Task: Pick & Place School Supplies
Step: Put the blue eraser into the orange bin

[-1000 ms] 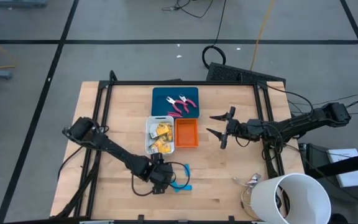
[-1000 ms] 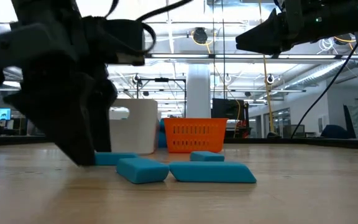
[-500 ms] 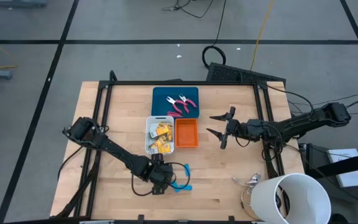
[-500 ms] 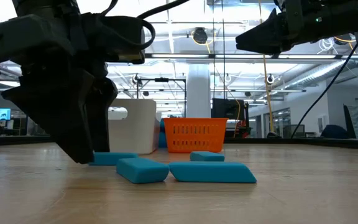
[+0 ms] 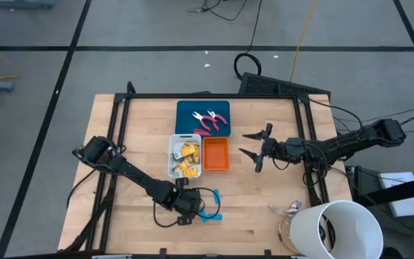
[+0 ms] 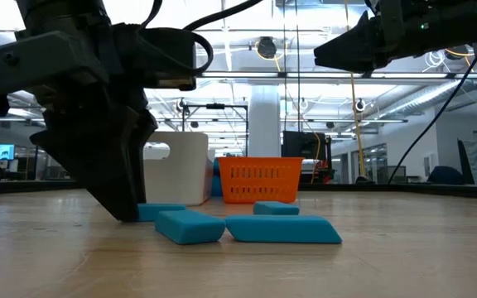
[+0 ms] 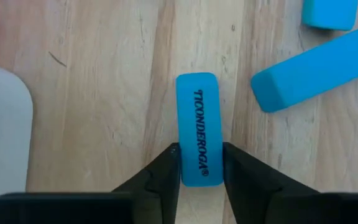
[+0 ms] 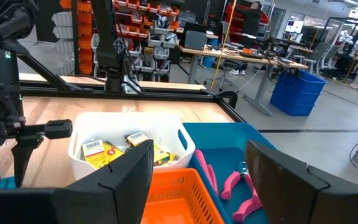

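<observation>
A blue oblong piece (image 7: 199, 124) printed TICONDEROGA lies flat on the wooden table near its front edge, with my left gripper (image 7: 201, 152) closed on it. Other blue pieces (image 7: 319, 67) (image 6: 282, 229) lie flat just beside it. In the low view, my left gripper (image 6: 129, 211) reaches down to the table. Yellow pieces (image 5: 185, 151) fill the white tray (image 5: 171, 170). Three pink-handled tools (image 5: 208, 121) lie in the teal tray (image 5: 185, 115). My right gripper (image 5: 254, 152) hovers open, to the right of the orange tray (image 5: 215, 153). My left gripper pinches the blue piece by its two long sides (image 7: 183, 142), near one end, between its two fingers (image 7: 160, 177). The fingers come from above, pointing down, one on each side across its width. The piece lies flat on the table.
A big white cup (image 5: 336, 230) stands at the table's near right corner, with a crumpled clear wrapper (image 5: 287, 210) beside it. A black frame (image 5: 214, 96) runs around the table top. Bare wood lies to the left of and in front of the blue pieces.
My left gripper has drawn its fingers together around the blue piece and shifted slightly toward it, staying low at the table. The piece has stayed flat where it was.
</observation>
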